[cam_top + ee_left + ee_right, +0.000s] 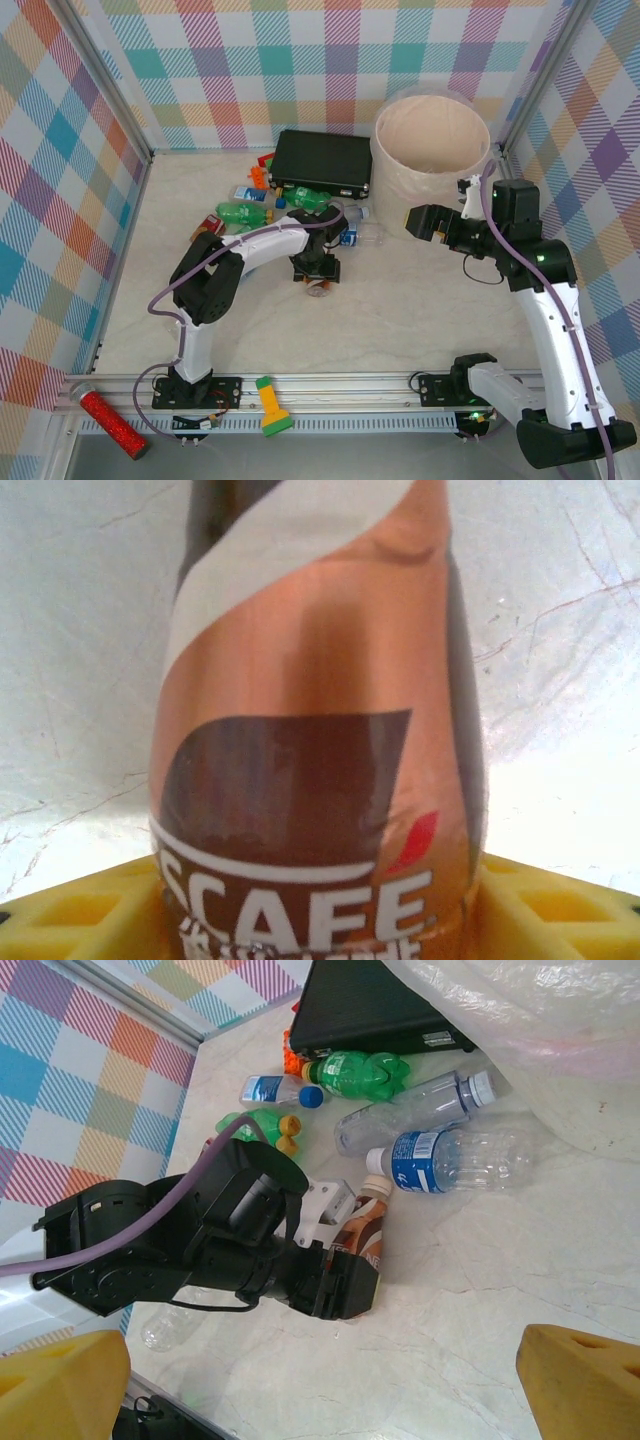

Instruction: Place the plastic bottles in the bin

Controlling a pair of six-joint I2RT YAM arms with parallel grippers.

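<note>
A brown-labelled bottle (pixel 320 730) lies on the table with my left gripper (pixel 315 272) closing round its lower body; both yellow fingers (pixel 90 910) are at its sides. The right wrist view has the same gripper at that bottle (pixel 368 1225). Behind it lie more plastic bottles: green ones (pixel 245 213) (pixel 365 1068) and clear blue-labelled ones (pixel 365 237) (pixel 460 1155). The bin (pixel 385 170), a beige bucket with a bag liner (pixel 540 1020), stands at the back right. My right gripper (pixel 420 220) hangs open in front of the bin, nothing between its fingers (pixel 60 1385).
A flat black case (pixel 322 162) lies left of the bin, behind the bottles. A red glittery cylinder (pixel 110 423) and a yellow-green flashlight (pixel 270 405) rest by the front rail. Checked walls close in the table.
</note>
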